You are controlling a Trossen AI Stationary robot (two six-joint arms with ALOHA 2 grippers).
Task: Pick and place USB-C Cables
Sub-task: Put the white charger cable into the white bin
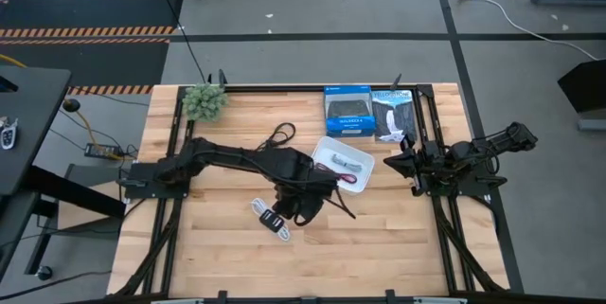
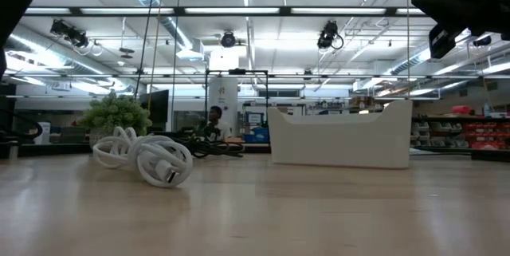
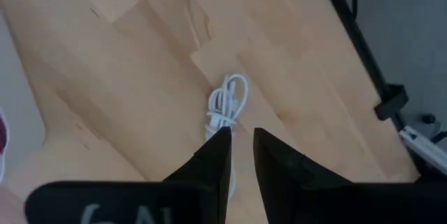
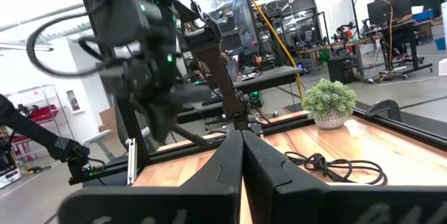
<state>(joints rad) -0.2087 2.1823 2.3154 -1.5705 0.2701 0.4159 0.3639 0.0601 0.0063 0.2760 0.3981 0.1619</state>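
High view: left gripper (image 1: 305,211) hovers over the table (image 1: 398,247), beside the white cable (image 1: 271,219); tray (image 1: 329,148) holds two cables. Left wrist view: its fingers (image 3: 218,155) stand slightly parted, empty. Right wrist view: right gripper (image 4: 242,146) closed, empty.

You have one white cable (image 1: 270,218) loose on the counter (image 1: 218,257), one white tray (image 1: 364,152), one potted plant (image 1: 204,101), two boxes (image 1: 347,110) and two arms.
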